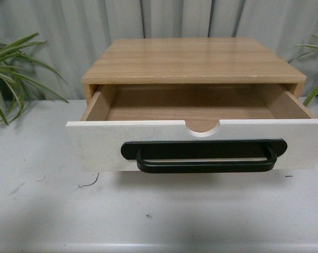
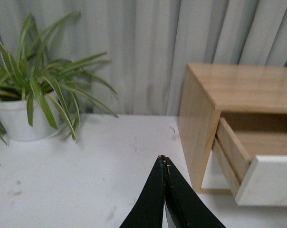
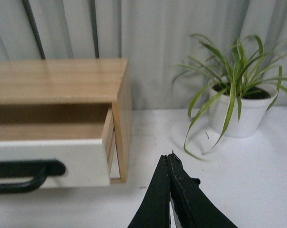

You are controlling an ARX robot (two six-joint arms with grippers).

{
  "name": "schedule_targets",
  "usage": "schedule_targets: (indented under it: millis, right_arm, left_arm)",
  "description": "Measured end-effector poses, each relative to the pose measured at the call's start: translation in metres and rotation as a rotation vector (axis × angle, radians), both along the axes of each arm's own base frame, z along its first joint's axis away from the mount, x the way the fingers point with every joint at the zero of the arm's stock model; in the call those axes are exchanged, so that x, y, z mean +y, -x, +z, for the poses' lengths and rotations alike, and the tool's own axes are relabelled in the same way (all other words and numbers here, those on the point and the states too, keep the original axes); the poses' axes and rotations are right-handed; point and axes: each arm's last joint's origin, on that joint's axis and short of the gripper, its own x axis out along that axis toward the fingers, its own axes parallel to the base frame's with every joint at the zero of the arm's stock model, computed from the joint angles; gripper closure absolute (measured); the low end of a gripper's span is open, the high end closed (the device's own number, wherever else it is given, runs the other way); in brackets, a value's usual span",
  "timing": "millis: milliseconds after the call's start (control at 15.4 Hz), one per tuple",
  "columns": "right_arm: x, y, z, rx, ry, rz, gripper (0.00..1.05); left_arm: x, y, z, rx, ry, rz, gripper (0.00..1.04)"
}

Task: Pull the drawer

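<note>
Drawer (image 1: pixel 148 145) sitting pulled well out of wooden cabinet (image 1: pixel 193 60), handle (image 1: pixel 204 157) free. Pull looking done. Left gripper (image 2: pixel 163 161) and right gripper (image 3: pixel 169 159) hanging pressed together, gripping nothing, flanking cabinet. Next: likely nothing beyond parking arms clear.

**Both grippers closed, arms out of the front view**

The left gripper (image 2: pixel 164 159) has its black fingers pressed together at the tips, gripping nothing. The right gripper (image 3: pixel 170 156) is likewise closed and empty. Neither arm appears in the front view.
</note>
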Motion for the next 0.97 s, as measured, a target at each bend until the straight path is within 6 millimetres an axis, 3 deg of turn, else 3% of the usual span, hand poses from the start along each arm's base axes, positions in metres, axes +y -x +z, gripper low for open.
schedule_targets:
  millis: [973]
  right_arm:
    - [0.000,0.027,-0.007,0.031,-0.003,0.000,1.03]
  left_arm:
    - [0.000,0.026,-0.001,0.011,0.000,0.000,1.03]
